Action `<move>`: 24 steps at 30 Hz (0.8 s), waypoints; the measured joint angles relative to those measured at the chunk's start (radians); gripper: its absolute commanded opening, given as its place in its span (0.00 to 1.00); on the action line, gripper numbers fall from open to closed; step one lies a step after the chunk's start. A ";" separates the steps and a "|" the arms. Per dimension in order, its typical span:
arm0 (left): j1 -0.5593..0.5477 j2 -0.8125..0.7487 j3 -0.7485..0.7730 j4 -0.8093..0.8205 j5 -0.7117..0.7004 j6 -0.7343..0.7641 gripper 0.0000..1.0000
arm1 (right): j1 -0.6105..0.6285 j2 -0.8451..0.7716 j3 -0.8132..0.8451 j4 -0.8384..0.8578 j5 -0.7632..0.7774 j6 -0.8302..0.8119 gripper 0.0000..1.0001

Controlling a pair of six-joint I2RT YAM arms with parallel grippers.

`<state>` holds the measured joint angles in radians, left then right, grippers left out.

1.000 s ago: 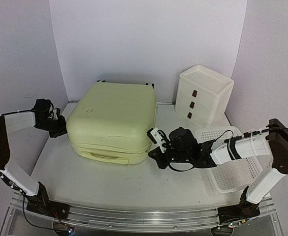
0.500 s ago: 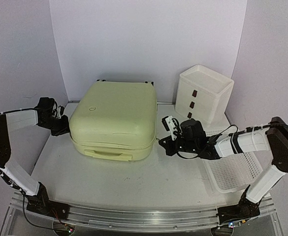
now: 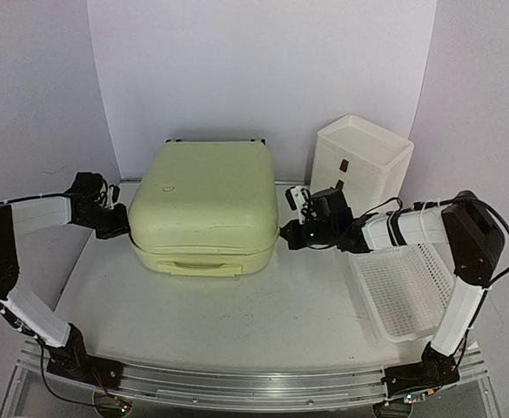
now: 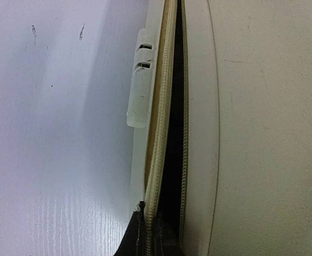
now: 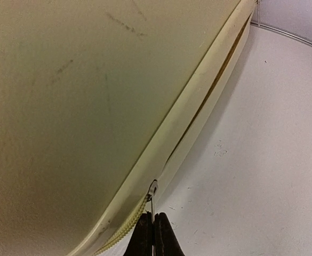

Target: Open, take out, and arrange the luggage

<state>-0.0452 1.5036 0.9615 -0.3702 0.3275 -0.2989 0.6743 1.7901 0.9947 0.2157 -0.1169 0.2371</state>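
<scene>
The pale yellow-green luggage [image 3: 204, 205] lies flat at the middle back of the table, lid on top. My right gripper [image 3: 285, 235] is at its right side, shut on the metal zipper pull [image 5: 152, 196]. In the right wrist view my right gripper [image 5: 154, 230] pinches the pull at the seam below the luggage shell [image 5: 92, 80]. My left gripper [image 3: 120, 228] is against the luggage's left side. In the left wrist view my left gripper [image 4: 151, 234] is closed over the cream zipper edge [image 4: 157, 160], beside a dark open gap in the seam.
A white three-drawer box [image 3: 358, 170] stands at the back right, just behind my right arm. A white mesh basket [image 3: 406, 292] lies on the right of the table [image 3: 237, 331]. A white wall runs close behind the luggage.
My right gripper has moved back along the luggage's right side with the zipper pull. The luggage has swung and slid to the right and back. My left gripper followed to the right.
</scene>
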 measured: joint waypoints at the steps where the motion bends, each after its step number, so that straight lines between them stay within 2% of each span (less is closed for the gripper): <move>1: -0.003 -0.014 -0.016 0.010 -0.003 -0.011 0.00 | -0.003 0.008 0.016 -0.013 0.002 0.005 0.04; 6: -0.024 -0.122 -0.127 0.045 -0.021 -0.085 0.00 | -0.015 0.042 0.083 -0.061 0.005 0.031 0.08; 8: -0.041 -0.195 -0.196 0.065 -0.025 -0.136 0.00 | -0.020 0.048 0.101 -0.078 0.004 0.035 0.09; 10: -0.077 -0.298 -0.286 0.087 -0.040 -0.212 0.02 | -0.023 0.062 0.131 -0.104 0.004 0.042 0.15; 13: -0.154 -0.435 -0.394 0.120 -0.087 -0.333 0.11 | -0.034 0.092 0.181 -0.145 0.012 0.054 0.29; 16: -0.254 -0.539 -0.481 0.164 -0.164 -0.456 0.20 | -0.053 0.145 0.254 -0.177 0.031 0.071 0.32; 20: -0.372 -0.587 -0.524 0.164 -0.243 -0.571 0.27 | -0.069 0.196 0.331 -0.203 0.068 0.095 0.37; 24: -0.424 -0.574 -0.525 0.157 -0.277 -0.627 0.30 | -0.070 0.193 0.329 -0.216 0.111 0.121 0.44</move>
<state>-0.4690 0.9298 0.4366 -0.2131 0.0502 -0.9257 0.6044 1.9835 1.3235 -0.0006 -0.0059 0.3584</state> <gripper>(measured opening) 0.285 0.409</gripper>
